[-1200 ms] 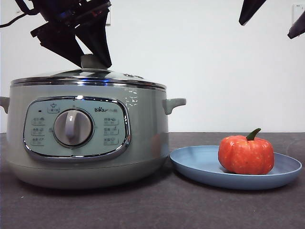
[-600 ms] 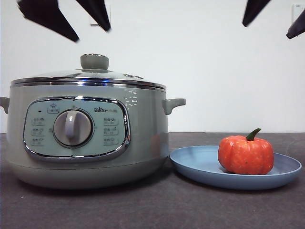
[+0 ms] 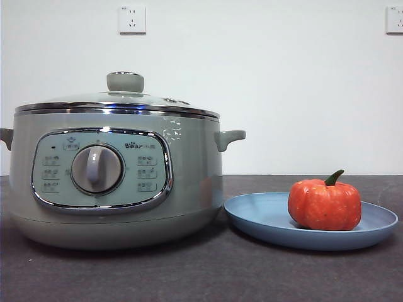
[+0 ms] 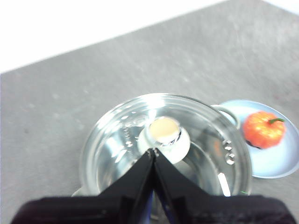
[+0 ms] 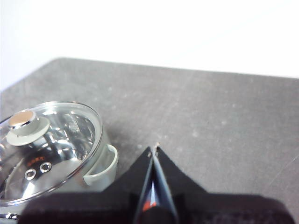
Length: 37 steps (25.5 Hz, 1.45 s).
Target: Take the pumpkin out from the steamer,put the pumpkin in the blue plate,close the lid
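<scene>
The pumpkin [image 3: 325, 205] sits on the blue plate [image 3: 264, 217] on the dark table [image 3: 201, 277], just beside the steamer [image 3: 189, 189], whose glass lid [image 3: 126, 97] is seated on the rim with its knob upright. High above the lid, the left tool [image 4: 153, 151] hangs with jaws pressed together and empty. The right tool [image 5: 154, 149], also closed on nothing, is above the table beside the steamer. Two wall sockets [image 3: 132, 19] show behind.

A staged test bench more than a lived-in kitchen: a bare dark grey matte tabletop [image 3: 201, 277] against a plain white wall [image 3: 283, 94], white wall sockets [image 3: 132, 19] in the frame's upper corners, one pale sage-green electric steamer pot [image 3: 113, 182] as prop
</scene>
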### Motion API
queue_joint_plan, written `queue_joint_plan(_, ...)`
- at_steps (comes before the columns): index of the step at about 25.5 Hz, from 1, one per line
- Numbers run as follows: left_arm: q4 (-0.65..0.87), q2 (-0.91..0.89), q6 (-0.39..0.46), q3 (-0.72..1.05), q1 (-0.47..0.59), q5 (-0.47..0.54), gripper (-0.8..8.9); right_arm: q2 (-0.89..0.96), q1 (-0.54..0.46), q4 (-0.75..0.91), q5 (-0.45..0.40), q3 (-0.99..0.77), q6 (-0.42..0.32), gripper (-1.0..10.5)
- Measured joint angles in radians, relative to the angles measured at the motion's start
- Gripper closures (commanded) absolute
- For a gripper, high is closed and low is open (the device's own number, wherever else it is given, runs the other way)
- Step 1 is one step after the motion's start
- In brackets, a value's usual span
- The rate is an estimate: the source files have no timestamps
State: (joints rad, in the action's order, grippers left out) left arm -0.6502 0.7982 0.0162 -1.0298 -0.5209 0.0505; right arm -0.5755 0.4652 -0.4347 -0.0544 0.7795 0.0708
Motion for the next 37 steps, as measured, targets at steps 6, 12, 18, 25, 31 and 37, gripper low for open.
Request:
queue_joint_plan(6,0.109,-0.251,0.000,0.280,0.000,0.114,8.21,0.151,0.000,0.069,-0.002,-0.181,0.015,9.6)
queue_joint_plan(12,0.084,-0.289,-0.029,0.303,0.000,0.103,8.17,0.136,0.000,0.075,-0.002,-0.182,0.031,9.6)
queue_joint_plan(18,0.000,-0.281,-0.036,0.303,0.000,0.103,8.17,0.135,0.000,0.025,-0.002,-0.182,0.031,9.6)
queue_joint_plan(25,-0.011,-0.282,-0.036,0.303,0.000,0.104,8.17,0.135,0.000,-0.031,-0.002,-0.182,0.031,9.6)
queue_joint_plan(31,-0.018,-0.316,-0.036,0.303,0.009,0.103,8.17,0.135,0.000,-0.062,-0.002,-0.182,0.031,9.6)
queue_joint_plan(37,0.023,-0.500,-0.036,0.315,0.140,0.052,8.17,0.135,0.000,-0.097,-0.002,-0.182,0.031,9.6)
